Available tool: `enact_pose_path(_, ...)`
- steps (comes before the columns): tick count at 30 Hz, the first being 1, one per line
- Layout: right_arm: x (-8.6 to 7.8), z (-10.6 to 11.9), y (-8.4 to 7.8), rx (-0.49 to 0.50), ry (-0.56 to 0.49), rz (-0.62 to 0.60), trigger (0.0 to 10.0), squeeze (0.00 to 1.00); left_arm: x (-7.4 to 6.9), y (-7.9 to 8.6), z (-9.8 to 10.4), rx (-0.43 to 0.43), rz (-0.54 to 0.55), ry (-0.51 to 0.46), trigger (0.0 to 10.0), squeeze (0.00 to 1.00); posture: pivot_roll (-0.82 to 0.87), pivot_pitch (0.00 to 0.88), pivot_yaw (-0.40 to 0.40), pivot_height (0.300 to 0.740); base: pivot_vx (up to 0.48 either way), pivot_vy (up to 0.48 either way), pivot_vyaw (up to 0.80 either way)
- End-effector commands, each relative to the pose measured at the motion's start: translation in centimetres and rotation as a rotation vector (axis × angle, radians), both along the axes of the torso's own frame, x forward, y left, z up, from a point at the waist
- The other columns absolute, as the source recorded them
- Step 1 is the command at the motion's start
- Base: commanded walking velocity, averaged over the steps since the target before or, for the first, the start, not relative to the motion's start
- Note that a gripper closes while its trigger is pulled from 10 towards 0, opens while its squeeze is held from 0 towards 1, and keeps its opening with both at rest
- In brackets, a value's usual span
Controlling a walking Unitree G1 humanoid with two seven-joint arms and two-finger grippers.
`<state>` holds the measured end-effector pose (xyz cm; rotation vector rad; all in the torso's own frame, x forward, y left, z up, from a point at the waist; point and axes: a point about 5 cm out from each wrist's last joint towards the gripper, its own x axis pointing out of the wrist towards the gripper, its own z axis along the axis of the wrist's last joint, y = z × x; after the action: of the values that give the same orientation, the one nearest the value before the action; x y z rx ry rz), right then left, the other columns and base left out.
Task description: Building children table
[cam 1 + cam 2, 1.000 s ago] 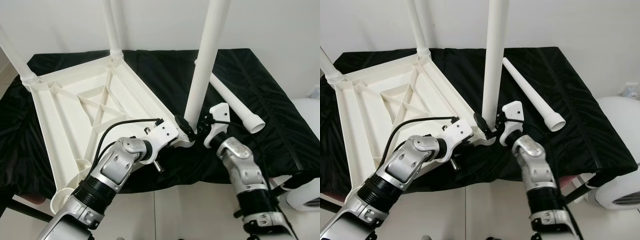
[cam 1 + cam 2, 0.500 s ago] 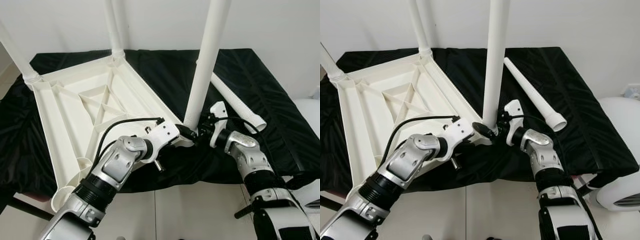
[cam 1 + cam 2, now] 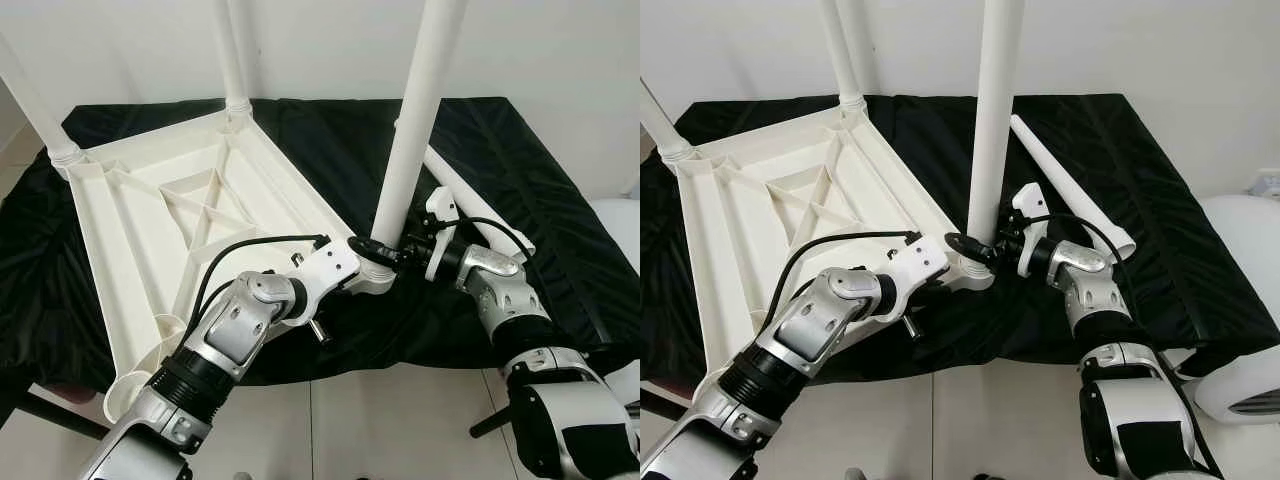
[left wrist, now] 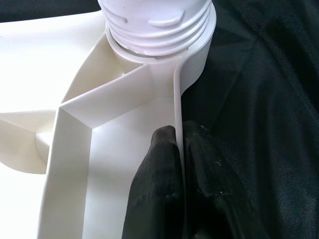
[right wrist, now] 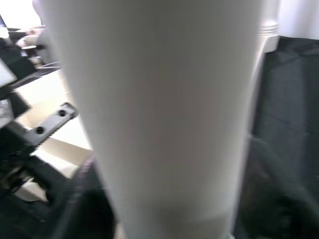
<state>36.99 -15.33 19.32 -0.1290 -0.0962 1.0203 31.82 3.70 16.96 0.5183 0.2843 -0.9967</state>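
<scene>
The white plastic tabletop [image 3: 150,200] lies upside down on a black cloth. Two legs stand screwed in at its far corners [image 3: 232,60] [image 3: 30,110]. A third leg [image 3: 410,130] stands upright in the near right corner socket [image 4: 154,30]. My left gripper [image 4: 178,134] is shut on the thin rim wall of the tabletop just beside that socket. My right gripper [image 3: 395,248] reaches in from the right and is shut on the base of this upright leg [image 5: 164,109], one dark finger [image 5: 279,199] on each side. A loose fourth leg [image 3: 480,215] lies on the cloth behind my right wrist.
The black cloth [image 3: 330,140] covers a low platform whose front edge runs just under my arms, with pale tiled floor [image 3: 380,420] below. A white rounded appliance [image 3: 1240,300] stands at the right. A white wall is close behind.
My right forearm has swung from below the corner out to the right, turning its wrist around the leg's base. The leg stands about as straight as before. My left gripper has kept its hold.
</scene>
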Motion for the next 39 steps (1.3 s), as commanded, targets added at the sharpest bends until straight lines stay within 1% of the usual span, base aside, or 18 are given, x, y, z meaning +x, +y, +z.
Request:
enact_pose_path(1,-0.1,-0.3,-0.2,0.005,0.006,0.001,0.0,0.0,-0.1,-0.2,-0.5,0.026,0.005,-0.003,10.0,0.0,-0.09,0.101,0.043,0.74,0.0,0.0,0.0)
enact_pose_path(9,-0.9,-0.7,0.0,0.049,-0.029,-0.006,0.0,0.0,-0.2,-0.2,-0.5,0.028,0.002,-0.003,10.0,0.0,-0.1,0.099,0.044,0.74,0.0,0.0,0.0)
enact_pose_path(13,-1.0,-0.8,0.1,0.094,-0.047,-0.13,0.0,0.0,-0.2,-0.2,-0.5,0.028,0.002,-0.002,10.0,0.0,-0.1,0.103,0.042,0.74,0.0,0.0,0.0)
enact_pose_path(14,-1.0,-0.8,0.1,0.094,-0.047,-0.13,0.0,0.0,-0.2,-0.2,-0.5,0.028,0.002,-0.002,10.0,0.0,-0.1,0.103,0.042,0.74,0.0,0.0,0.0)
enact_pose_path(15,-1.1,-0.8,0.3,0.112,-0.052,-0.181,0.0,0.0,-0.2,-0.2,-0.6,0.028,0.002,-0.001,10.0,0.0,-0.1,0.103,0.041,0.74,0.0,0.0,0.0)
enact_pose_path(19,-1.1,-0.8,0.4,0.119,-0.051,-0.196,0.0,0.0,-0.2,-0.2,-0.6,0.028,0.002,-0.001,10.0,0.0,-0.1,0.103,0.041,0.74,0.0,0.0,0.0)
enact_pose_path(22,-1.4,-0.8,1.1,0.148,-0.068,-0.254,0.0,0.0,-0.2,-0.2,-0.6,0.026,0.003,0.001,10.0,0.0,-0.1,0.108,0.036,0.74,0.0,0.0,0.0)
enact_pose_path(23,-1.8,-0.8,1.6,0.163,-0.075,-0.289,0.0,0.0,-0.2,-0.2,-0.6,0.025,0.007,0.002,10.0,0.0,-0.1,0.111,0.034,0.74,0.0,0.0,0.0)
enact_pose_path(25,-1.8,-0.8,1.6,0.163,-0.075,-0.289,0.0,0.0,-0.2,-0.2,-0.6,0.025,0.007,0.002,10.0,0.0,-0.1,0.111,0.034,0.74,0.0,0.0,0.0)
enact_pose_path(27,-2.3,-1.0,2.7,0.205,-0.065,-0.396,0.0,0.0,-0.2,-0.1,-0.6,0.026,0.01,0.002,10.0,0.0,-0.1,0.114,0.033,0.74,0.0,0.0,0.0)
enact_pose_path(28,-2.3,-1.0,2.7,0.205,-0.065,-0.396,0.0,0.0,-0.2,-0.1,-0.6,0.026,0.01,0.002,10.0,0.0,-0.1,0.114,0.033,0.74,0.0,0.0,0.0)
enact_pose_path(30,-2.9,-1.3,3.7,0.21,-0.068,-0.514,0.0,0.0,-0.2,0.0,-0.6,0.025,0.013,0.004,10.0,0.0,-0.1,0.12,0.033,0.74,0.0,0.0,0.0)
enact_pose_path(31,-2.9,-1.3,3.7,0.21,-0.068,-0.514,0.0,0.0,-0.2,0.0,-0.6,0.025,0.013,0.004,10.0,0.0,-0.1,0.12,0.033,0.74,0.0,0.0,0.0)
enact_pose_path(32,-3.2,-1.3,4.2,0.209,-0.074,-0.573,0.0,0.0,-0.2,0.0,-0.6,0.024,0.015,0.005,10.0,0.0,-0.1,0.124,0.034,0.74,0.0,0.0,0.0)
enact_pose_path(33,-3.3,-1.4,4.4,0.215,-0.069,-0.592,0.0,0.0,-0.2,0.0,-0.6,0.024,0.015,0.005,10.0,0.0,-0.1,0.126,0.033,0.74,0.0,0.0,0.0)
enact_pose_path(36,-3.4,-1.4,4.8,0.221,-0.062,-0.611,0.0,0.0,-0.2,0.0,-0.6,0.024,0.015,0.006,10.0,0.0,-0.1,0.127,0.033,0.74,0.0,0.0,0.0)
enact_pose_path(37,-3.4,-1.6,5.2,0.236,-0.06,-0.72,0.0,0.0,-0.2,0.0,-0.6,0.023,0.016,0.007,10.0,0.0,-0.1,0.129,0.032,0.74,0.0,0.0,0.0)
enact_pose_path(39,-3.4,-1.6,5.4,0.237,-0.058,-0.749,0.0,0.0,-0.1,0.0,-0.6,0.023,0.015,0.007,10.0,0.0,-0.1,0.129,0.032,0.74,0.0,0.0,0.0)
